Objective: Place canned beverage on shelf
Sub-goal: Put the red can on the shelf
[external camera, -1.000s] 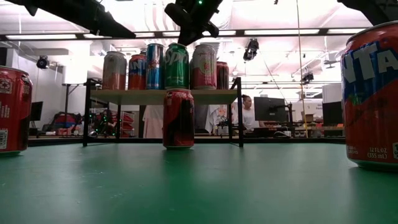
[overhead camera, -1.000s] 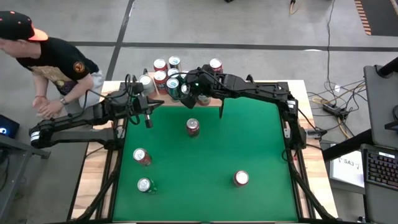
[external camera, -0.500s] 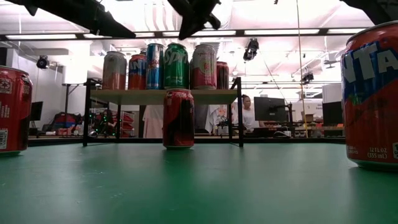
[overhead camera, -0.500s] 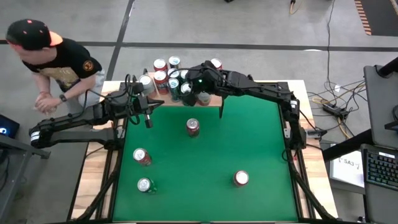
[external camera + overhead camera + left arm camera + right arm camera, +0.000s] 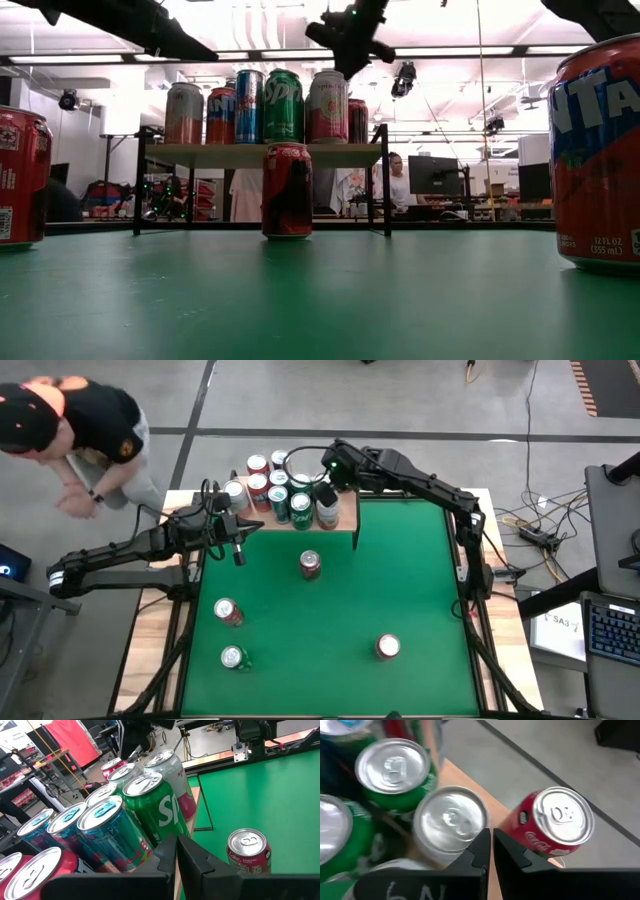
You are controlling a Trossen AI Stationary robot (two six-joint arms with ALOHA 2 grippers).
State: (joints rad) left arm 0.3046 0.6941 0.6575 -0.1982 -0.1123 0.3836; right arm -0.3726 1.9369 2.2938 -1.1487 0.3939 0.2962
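**Many Cans on the Shelf, Four Left on the Green Counter**

Green cloth covers the counter (image 5: 400, 580), and a big bright room with desks and lamps lies behind it. At the far edge stands the shelf (image 5: 260, 154), a small wood board on thin black legs. It is packed with cans standing close together.

Up above the shelf hangs the right hand (image 5: 333, 463). Its fingers are pressed together and it holds nothing. Right under it is a silver-topped can (image 5: 451, 823), and a red cola can (image 5: 555, 826) stands just beside that one, near the edge of the board.

Off to the side of the shelf waits the left hand (image 5: 238, 550). It is pinched shut too, with nothing in it. A green can (image 5: 155, 807) on the shelf is close in front of it, and a red can (image 5: 310, 564) stands on the counter near it.

Three more cans stand on the counter, well away from both hands.

What could go wrong? The shelf is crowded. If the right hand drops low or swings sideways, it could bump a can and tip it off the edge. Squeezing in one more can could push the others over.
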